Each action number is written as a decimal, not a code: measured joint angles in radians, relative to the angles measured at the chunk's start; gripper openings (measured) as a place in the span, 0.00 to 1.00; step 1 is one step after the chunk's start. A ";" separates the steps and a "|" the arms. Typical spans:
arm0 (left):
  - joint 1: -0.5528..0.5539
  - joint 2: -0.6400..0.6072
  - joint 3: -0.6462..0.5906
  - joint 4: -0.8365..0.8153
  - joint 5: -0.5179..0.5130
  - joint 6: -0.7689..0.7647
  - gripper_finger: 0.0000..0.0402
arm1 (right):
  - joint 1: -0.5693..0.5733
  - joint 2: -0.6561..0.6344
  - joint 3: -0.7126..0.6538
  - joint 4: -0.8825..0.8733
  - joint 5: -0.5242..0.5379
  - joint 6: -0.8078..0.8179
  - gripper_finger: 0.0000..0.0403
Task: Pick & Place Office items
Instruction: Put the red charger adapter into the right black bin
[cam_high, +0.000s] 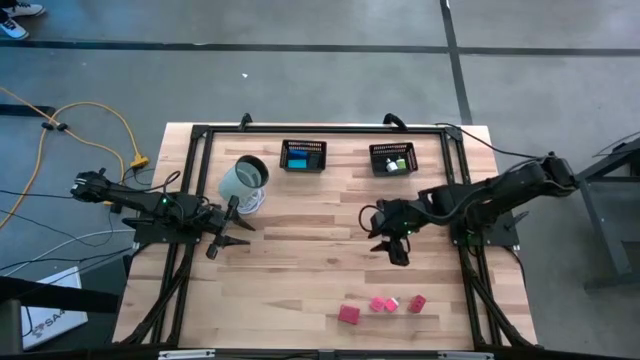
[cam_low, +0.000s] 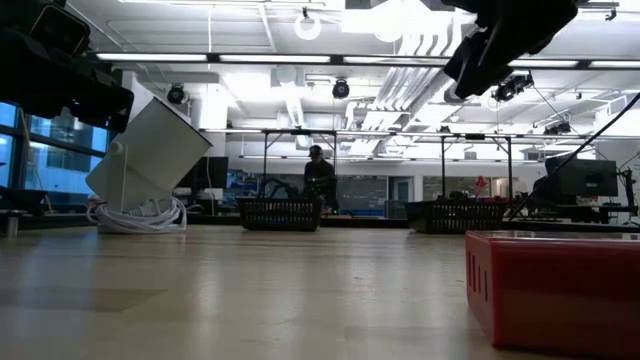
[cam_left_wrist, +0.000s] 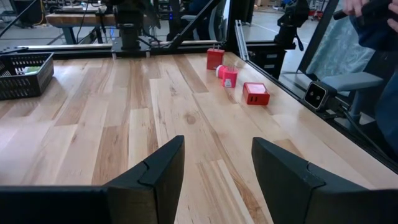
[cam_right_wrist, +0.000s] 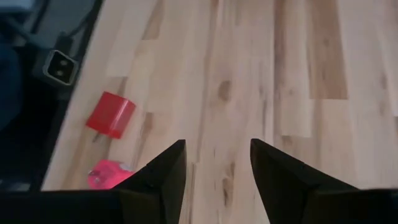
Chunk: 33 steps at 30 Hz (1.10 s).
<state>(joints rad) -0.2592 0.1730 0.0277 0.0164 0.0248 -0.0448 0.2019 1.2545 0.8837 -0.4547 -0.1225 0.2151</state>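
Several red and pink office items lie near the table's near edge: a red block (cam_high: 348, 314), pink pieces (cam_high: 378, 304) and another red one (cam_high: 416, 303). The left wrist view shows them far ahead (cam_left_wrist: 255, 93). The right wrist view shows a red block (cam_right_wrist: 111, 114) and a pink piece (cam_right_wrist: 109, 173). More pieces, blue and teal (cam_high: 300, 158), green and white (cam_high: 396, 163), sit inside two black baskets. My left gripper (cam_high: 225, 236) (cam_left_wrist: 217, 168) hovers open at the table's left. My right gripper (cam_high: 396, 250) (cam_right_wrist: 217, 155) hovers open above bare wood, on the far side of the red pieces.
Two black mesh baskets (cam_high: 303, 146) (cam_high: 393, 149) stand at the far edge. A white cylindrical thing with a coiled cord (cam_high: 245, 183) (cam_low: 150, 160) sits by my left gripper. A red block (cam_low: 555, 285) looms close in the low view. A person (cam_low: 318, 175) stands far behind the table.
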 joint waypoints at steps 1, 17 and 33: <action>0.000 0.000 0.000 0.000 0.000 0.000 0.45 | 0.010 0.000 0.000 -0.006 0.028 0.010 0.41; 0.000 0.000 0.000 0.000 0.000 0.000 0.45 | 0.210 0.000 0.000 -0.162 0.080 -0.029 0.41; 0.000 0.000 0.000 0.000 0.000 0.000 0.45 | 0.523 0.000 0.000 -0.163 0.243 -0.055 0.41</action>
<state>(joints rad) -0.2594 0.1728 0.0277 0.0164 0.0246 -0.0448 0.7244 1.2545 0.8837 -0.6181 0.1207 0.1606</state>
